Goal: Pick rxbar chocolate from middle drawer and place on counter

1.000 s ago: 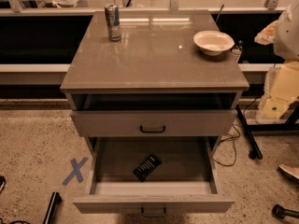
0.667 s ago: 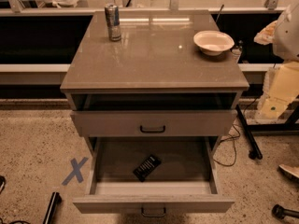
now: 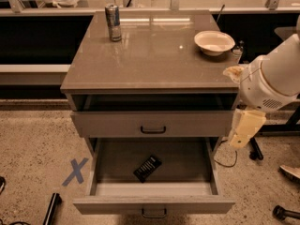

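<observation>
Speckled beige floor (image 3: 33, 139) fills the lower left of the frame, with a blue tape cross (image 3: 75, 171) stuck on it just beside the grey cabinet. A dark recess runs along the upper edge behind it. The cabinet's glossy grey-brown desk (image 3: 150, 60) takes up the upper middle. A slim silver can (image 3: 112, 22) stands upright near its upper left corner, and a pale bowl (image 3: 214, 42) sits near the upper right corner, well apart from the can.

Below the desk, the upper drawer (image 3: 152, 123) stands out a little. Beneath it, at bottom centre, the middle drawer (image 3: 154, 204) is pulled well out. The rxbar chocolate (image 3: 147, 168) lies flat on the drawer's dark floor, a little left of the middle and turned at an angle. It touches no wall.

My claw (image 3: 244, 128) hangs at the right of the frame, under the white rounded joint of my arm. It is just beside the cabinet's right side, at about the level of the upper drawer front, and well apart from the bar. Its fingers are apart.

As I judge it, the task has barely begun. The drawer is open and the bar is exposed, but I have not grasped it. I have yet to reach down into the drawer, take the bar, lift it clear of the upper drawer front, and set it on the desk between the can and the bowl.
</observation>
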{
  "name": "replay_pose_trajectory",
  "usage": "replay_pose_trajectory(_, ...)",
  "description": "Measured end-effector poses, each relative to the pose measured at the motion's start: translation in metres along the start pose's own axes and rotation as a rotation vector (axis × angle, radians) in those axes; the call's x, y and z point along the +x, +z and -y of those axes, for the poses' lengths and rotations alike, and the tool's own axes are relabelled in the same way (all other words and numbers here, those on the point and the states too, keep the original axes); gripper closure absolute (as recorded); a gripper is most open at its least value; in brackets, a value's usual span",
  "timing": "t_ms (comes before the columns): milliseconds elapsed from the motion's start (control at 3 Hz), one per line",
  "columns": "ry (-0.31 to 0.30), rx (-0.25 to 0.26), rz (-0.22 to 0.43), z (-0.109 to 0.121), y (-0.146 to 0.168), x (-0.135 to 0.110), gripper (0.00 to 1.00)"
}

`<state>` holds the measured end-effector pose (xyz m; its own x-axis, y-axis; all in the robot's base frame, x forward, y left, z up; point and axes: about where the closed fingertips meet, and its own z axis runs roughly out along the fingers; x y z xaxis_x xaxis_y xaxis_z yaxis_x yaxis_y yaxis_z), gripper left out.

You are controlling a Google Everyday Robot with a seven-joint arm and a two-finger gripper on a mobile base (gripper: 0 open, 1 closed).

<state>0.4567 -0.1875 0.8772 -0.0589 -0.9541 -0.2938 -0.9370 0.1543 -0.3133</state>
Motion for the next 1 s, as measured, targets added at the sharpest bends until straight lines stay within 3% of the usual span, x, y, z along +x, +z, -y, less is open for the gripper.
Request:
replay_pose_trajectory(333,0.000,0.000,0.000,0.000,0.000,0.000,0.00)
replay_pose_trajectory(667,0.113,0.021,0.007,-0.007,0.022,0.011,0.00)
replay_pose_trajectory(1000,0.382,0.047,0.004,-0.054,0.085,0.033,0.00)
